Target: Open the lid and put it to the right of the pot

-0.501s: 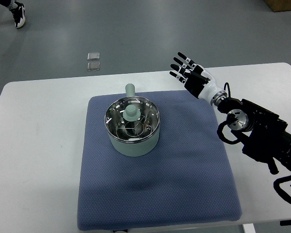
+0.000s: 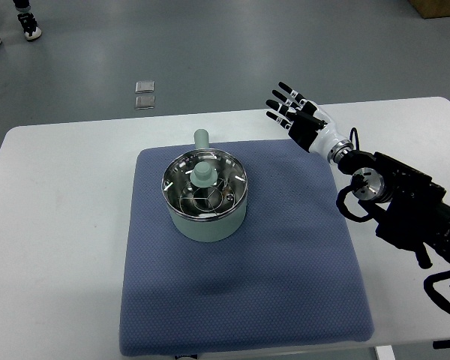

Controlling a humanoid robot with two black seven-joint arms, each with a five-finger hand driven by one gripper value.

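A pale green pot (image 2: 205, 217) stands on the blue mat (image 2: 285, 262), left of centre, its stub handle (image 2: 201, 139) pointing away from me. A glass lid (image 2: 205, 187) with a steel rim and a green knob (image 2: 204, 174) sits on top of the pot. My right hand (image 2: 291, 111) hovers over the table's far edge, up and to the right of the pot and well apart from it. Its black fingers (image 2: 283, 95) are spread and hold nothing. The right arm (image 2: 394, 199) enters from the right edge. No left arm shows.
The white table (image 2: 52, 225) carries the mat. On the grey floor beyond lie two small clear squares (image 2: 144, 94). A person's shoes (image 2: 28, 24) show at the top left corner. A brown box corner (image 2: 439, 7) sits at the top right.
My right hand has barely moved, fingers still spread. The person's shoes at the top left have moved. Pot and lid have not moved.
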